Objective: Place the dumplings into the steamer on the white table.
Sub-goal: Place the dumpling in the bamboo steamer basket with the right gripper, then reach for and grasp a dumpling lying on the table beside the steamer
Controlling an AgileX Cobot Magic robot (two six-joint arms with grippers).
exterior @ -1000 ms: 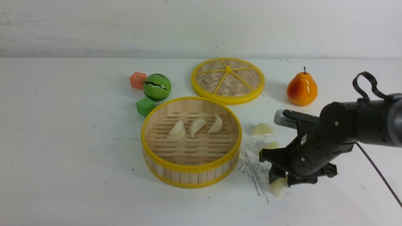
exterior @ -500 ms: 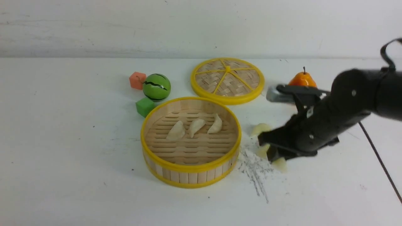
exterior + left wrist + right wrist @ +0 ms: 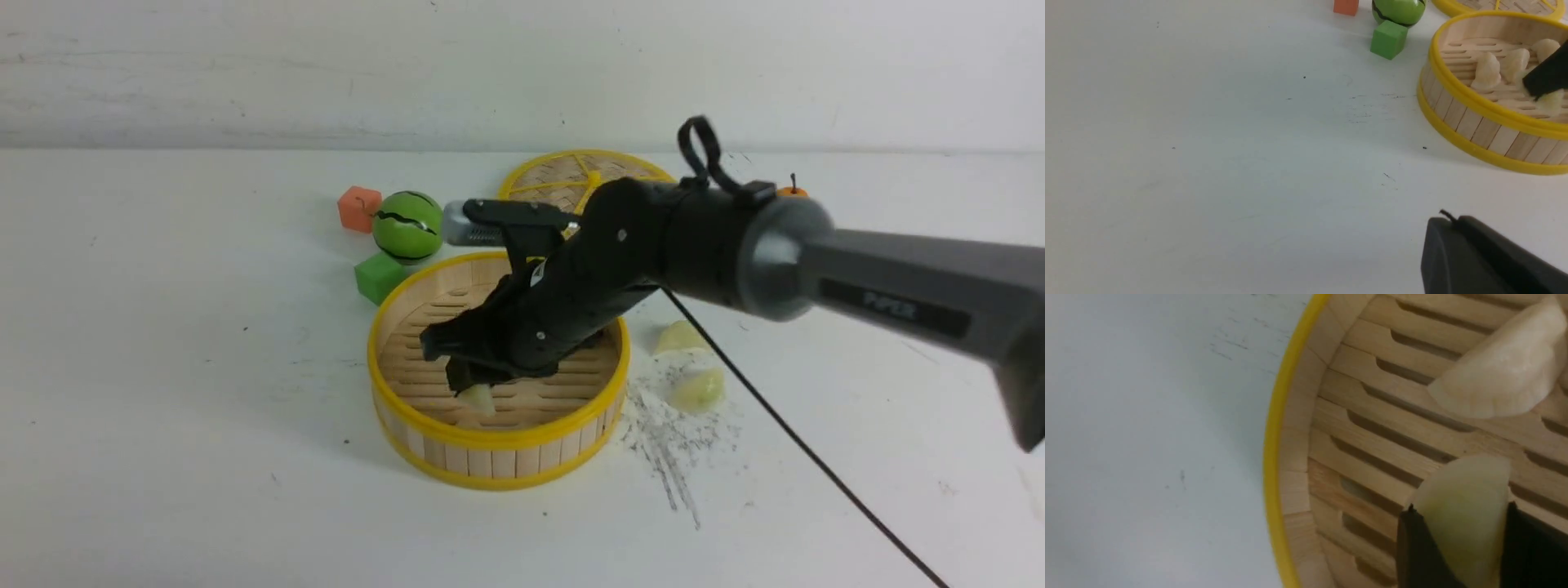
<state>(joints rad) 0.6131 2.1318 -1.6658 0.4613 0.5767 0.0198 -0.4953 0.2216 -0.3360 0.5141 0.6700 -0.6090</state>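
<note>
The round bamboo steamer (image 3: 498, 445) with yellow rims stands mid-table on the white table (image 3: 163, 367). My right gripper (image 3: 472, 385) hangs just above its slatted floor, shut on a pale yellowish-green dumpling (image 3: 478, 399). In the right wrist view that dumpling (image 3: 1461, 506) sits between the two black fingers, beside a cream one (image 3: 1506, 379). The left wrist view shows three cream dumplings (image 3: 1487, 71) lying in the steamer (image 3: 1470, 122). Two more dumplings (image 3: 679, 336) (image 3: 698, 390) lie on the table right of it. My left gripper (image 3: 1447, 218) is shut and empty above bare table.
The woven lid (image 3: 555, 175) lies behind the steamer, partly hidden by my right arm. A green watermelon ball (image 3: 406, 225), an orange cube (image 3: 359, 208) and a green cube (image 3: 378, 277) stand to the steamer's back left. Dark scratch marks (image 3: 669, 445) lie to its right.
My right gripper closed on a dumpling at the front right of the table, lifted it and carried it left over the steamer. The arm now hides the pear and part of the lid.
</note>
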